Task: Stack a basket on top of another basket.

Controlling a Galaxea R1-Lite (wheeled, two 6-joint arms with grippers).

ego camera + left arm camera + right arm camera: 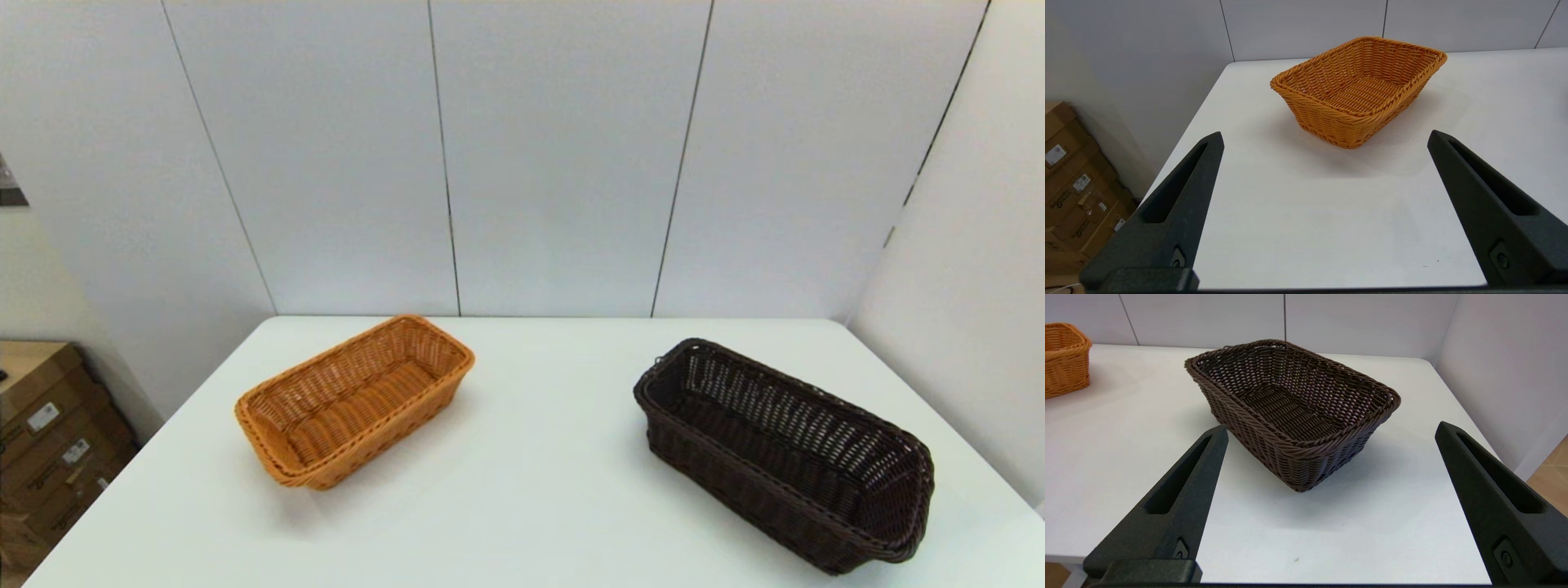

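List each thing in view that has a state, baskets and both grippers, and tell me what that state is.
Dark brown rectangular woven wicker basket: upright on the white table, empty, not stacked.
Orange-tan rectangular woven wicker basket: upright, empty, apart from the dark one.
Left gripper: open, short of the orange-tan basket, holding nothing.
Right gripper: open, short of the dark basket, holding nothing.

On my table (531,490) the tan basket (355,400) sits to the left of the dark basket (784,453), well apart from it, both upright on the tabletop and turned at a slant. Cardboard boxes (49,441) stand on the floor left of the table. The wall (555,155) rises behind both.
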